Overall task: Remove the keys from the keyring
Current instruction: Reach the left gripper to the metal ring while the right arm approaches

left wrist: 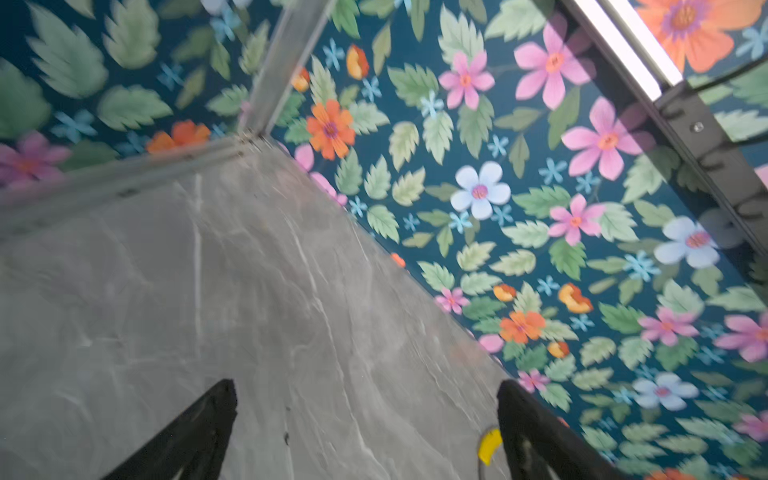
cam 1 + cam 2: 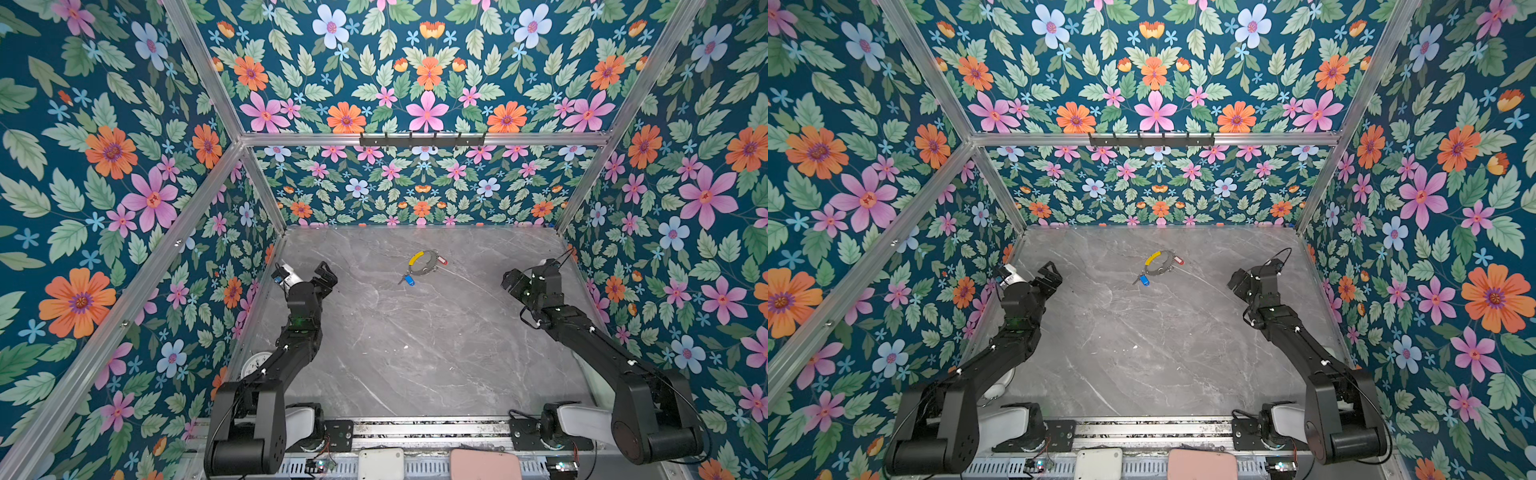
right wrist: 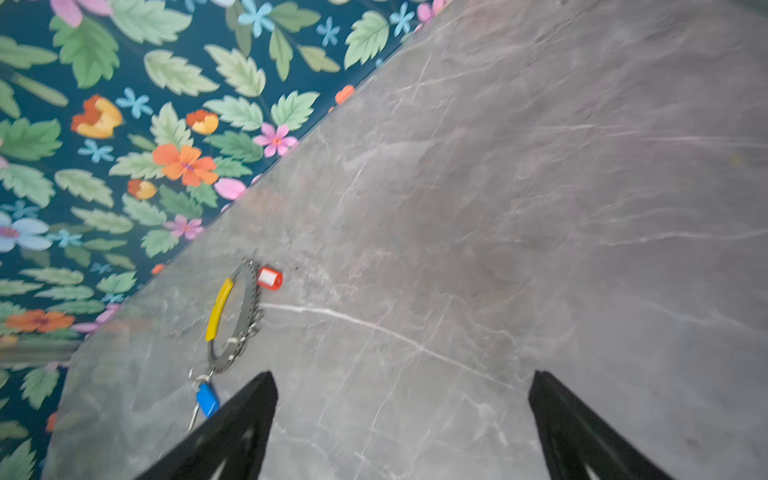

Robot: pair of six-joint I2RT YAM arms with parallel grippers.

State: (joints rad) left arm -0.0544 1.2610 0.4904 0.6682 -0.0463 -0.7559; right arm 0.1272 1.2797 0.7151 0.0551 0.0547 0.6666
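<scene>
Two keys (image 2: 409, 279) hang on the keyring (image 2: 428, 272). It lies flat on the far half of the table (image 2: 415, 353), about in the middle between left and right. One key has a blue tag (image 3: 207, 399) and sticks out on the near left side of the ring. The other key has a red tag (image 3: 269, 277) and sits on the far right side.

I think the ring is light, thin and hard. It looks ridged along its grey side, but it may still slide on the table or slip when pinched. Because it lies so flat, it may be hard to get under. The yellow sleeve (image 3: 219, 309) looks like the best place to hold the ring, since it is thicker. The tags look thicker than the bare keys, so a tag looks good to pull on.

The left claw (image 1: 368, 386) is spread wide. It holds nothing and touches nothing. It hangs to the left of the ring, well apart from it. The right claw (image 3: 403, 374) is spread wide too, and it is empty. It hangs to the right of the ring, also well apart.
</scene>
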